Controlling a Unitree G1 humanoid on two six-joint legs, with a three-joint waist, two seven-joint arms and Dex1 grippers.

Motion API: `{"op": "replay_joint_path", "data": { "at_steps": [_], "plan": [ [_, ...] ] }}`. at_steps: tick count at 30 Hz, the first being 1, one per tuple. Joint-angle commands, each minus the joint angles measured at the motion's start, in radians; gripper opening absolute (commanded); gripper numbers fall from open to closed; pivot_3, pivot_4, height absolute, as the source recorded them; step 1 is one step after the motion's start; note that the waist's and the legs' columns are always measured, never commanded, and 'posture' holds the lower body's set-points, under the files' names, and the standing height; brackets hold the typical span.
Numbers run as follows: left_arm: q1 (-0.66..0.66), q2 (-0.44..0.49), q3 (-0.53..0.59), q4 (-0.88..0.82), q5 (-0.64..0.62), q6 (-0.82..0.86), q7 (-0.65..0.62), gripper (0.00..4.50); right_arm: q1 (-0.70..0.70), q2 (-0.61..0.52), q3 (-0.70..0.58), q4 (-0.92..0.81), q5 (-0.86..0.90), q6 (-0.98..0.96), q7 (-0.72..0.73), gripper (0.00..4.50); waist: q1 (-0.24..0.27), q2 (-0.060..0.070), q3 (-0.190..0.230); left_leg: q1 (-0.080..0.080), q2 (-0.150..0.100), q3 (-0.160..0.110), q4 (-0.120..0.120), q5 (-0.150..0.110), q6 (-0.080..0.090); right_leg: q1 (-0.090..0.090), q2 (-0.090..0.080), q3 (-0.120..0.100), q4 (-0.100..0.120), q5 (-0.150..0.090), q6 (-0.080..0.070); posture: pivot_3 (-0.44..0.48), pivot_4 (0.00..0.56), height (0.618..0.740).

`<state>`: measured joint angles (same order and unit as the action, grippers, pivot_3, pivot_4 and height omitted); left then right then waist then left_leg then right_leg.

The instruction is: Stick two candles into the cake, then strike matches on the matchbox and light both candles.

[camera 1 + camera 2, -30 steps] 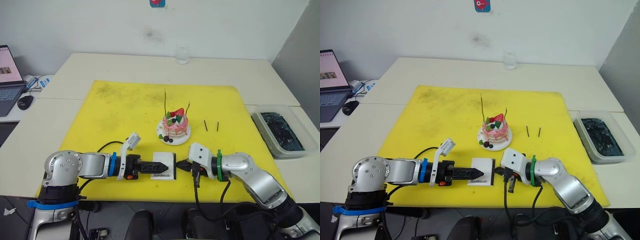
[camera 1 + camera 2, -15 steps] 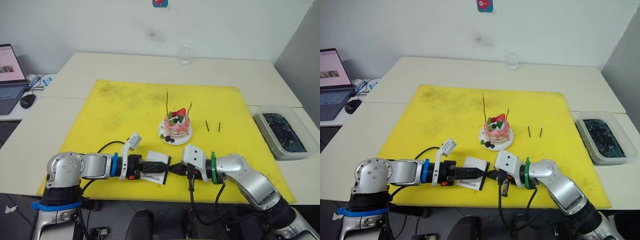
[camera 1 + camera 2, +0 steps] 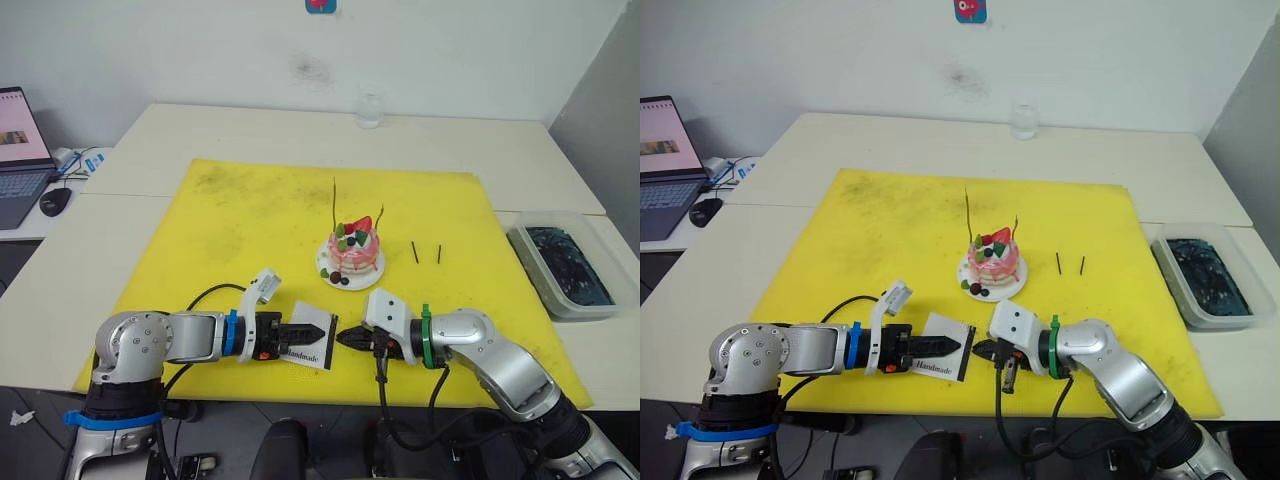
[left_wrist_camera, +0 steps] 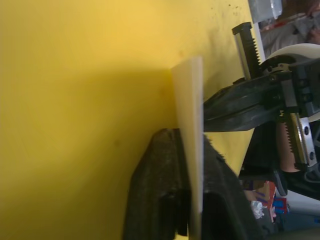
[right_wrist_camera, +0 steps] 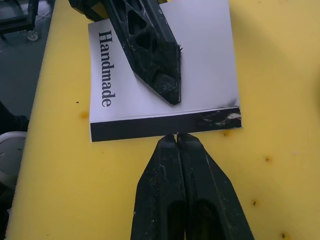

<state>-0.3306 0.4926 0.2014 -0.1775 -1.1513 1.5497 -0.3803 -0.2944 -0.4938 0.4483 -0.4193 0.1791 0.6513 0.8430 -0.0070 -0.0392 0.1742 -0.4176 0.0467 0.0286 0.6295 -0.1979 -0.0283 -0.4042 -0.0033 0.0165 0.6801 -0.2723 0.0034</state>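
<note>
**Matchbox pinched at the near edge of the mat, right gripper tip at its striking strip**

On the yellow mat [image 3: 250, 215] covering the surface, the left gripper [image 3: 305, 339] pinches the matchbox [image 3: 311, 344] between its two black fingers, one pressed on the top face and one beneath. The left wrist view shows the box edge-on as a thin white slab clamped between them. The matchbox is a flat white rectangle with black "Handmade" lettering along one side and a black striking strip, scuffed pale at one corner, on the edge facing the right gripper. It sits near the front edge of the mat, tilted slightly off the mat's line.

Just beside it, the right gripper [image 5: 176, 139] has its fingers pressed together, the tips at the black strip; whether a match is nipped between them cannot be told.

Farther back, near the mat's middle, stands the cake [image 3: 352, 252], small, round, pink and white on a white plate, topped with strawberry, green and dark fruit pieces. Two thin candles [image 3: 334, 201] rise from it, one taller than the other. To its right, two short dark matches [image 3: 413, 251] lie side by side on the mat, apart from each other.
</note>
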Motion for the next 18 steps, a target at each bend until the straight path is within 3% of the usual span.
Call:
{"op": "replay_joint_path", "data": {
  "at_steps": [1,4,7,13,18],
  "plan": [
    [-0.060,-0.014,0.101,0.016,-0.131,0.038,-0.012,0.03,-0.014,-0.017,-0.060,-0.065,0.032,0.018,-0.003,0.00,0.000,-0.001,0.000,0.000,0.000,0.000,0.000,0.000,0.000,0.000,0.000,0.000,0.000,0.000,0.000,0.000,0.150,0.740],
    [-0.070,-0.036,0.105,0.023,-0.280,0.062,0.027,0.03,-0.019,-0.077,-0.146,-0.108,0.073,0.063,0.020,0.00,0.001,-0.001,0.000,-0.001,0.000,-0.001,0.000,0.000,0.000,0.000,0.000,-0.001,0.000,0.000,0.000,0.000,0.150,0.740],
    [-0.031,-0.083,0.074,0.016,-0.352,0.021,0.140,0.03,-0.004,-0.161,-0.223,-0.143,0.115,0.095,0.047,0.00,0.001,-0.001,0.000,-0.002,-0.001,0.001,0.000,0.000,0.000,0.000,-0.001,0.001,-0.002,-0.001,0.001,0.000,0.150,0.740],
    [0.072,-0.163,0.001,-0.001,-0.388,-0.077,0.332,0.03,0.039,-0.251,-0.271,-0.178,0.145,0.122,0.049,0.00,0.003,-0.001,0.001,-0.002,0.000,-0.001,-0.001,0.000,0.000,-0.001,0.000,0.000,-0.001,-0.001,0.002,0.000,0.150,0.740],
    [0.112,-0.173,-0.045,0.013,-0.367,-0.125,0.379,0.03,0.048,-0.212,-0.234,-0.174,0.124,0.124,-0.014,0.00,0.002,-0.001,0.001,0.000,0.000,-0.001,-0.001,0.000,0.000,0.000,0.000,0.000,0.000,-0.001,0.001,0.000,0.150,0.740]
  ]
}}
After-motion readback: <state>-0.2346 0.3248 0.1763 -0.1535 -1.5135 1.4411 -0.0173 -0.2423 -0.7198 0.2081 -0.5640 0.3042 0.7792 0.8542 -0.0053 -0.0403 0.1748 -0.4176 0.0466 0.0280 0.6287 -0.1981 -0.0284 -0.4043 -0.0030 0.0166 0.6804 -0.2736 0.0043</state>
